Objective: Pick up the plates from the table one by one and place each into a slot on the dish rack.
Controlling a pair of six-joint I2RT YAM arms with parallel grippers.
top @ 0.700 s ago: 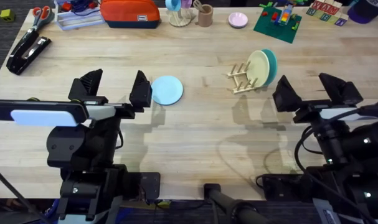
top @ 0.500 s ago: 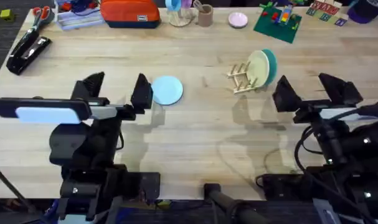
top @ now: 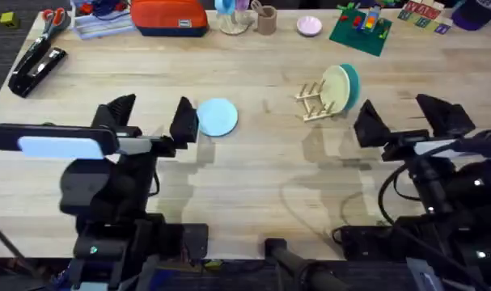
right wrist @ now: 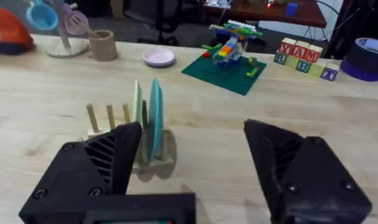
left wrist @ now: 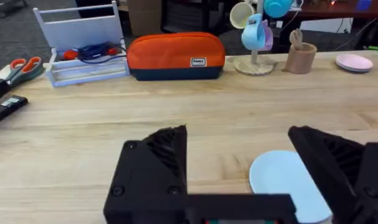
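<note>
A light blue plate (top: 217,116) lies flat on the table (top: 253,178), left of centre. It is well clear of the right finger of my open left gripper (top: 152,113). In the left wrist view the blue plate (left wrist: 288,183) shows between my fingers, toward the right one. A cream plate (top: 335,88) and a teal plate (top: 351,85) stand upright in slots of the dish rack (top: 314,102). My right gripper (top: 405,115) is open and empty, to the right of the rack. Ahead of it, the right wrist view has the rack (right wrist: 123,134) with both plates (right wrist: 154,118).
Along the far edge stand an orange pouch (top: 169,16), a mug tree (top: 233,12), a wooden cup (top: 266,18), a pink dish (top: 309,26), a green brick plate (top: 360,31) and letter blocks (top: 423,14). A black stapler (top: 36,69) lies far left.
</note>
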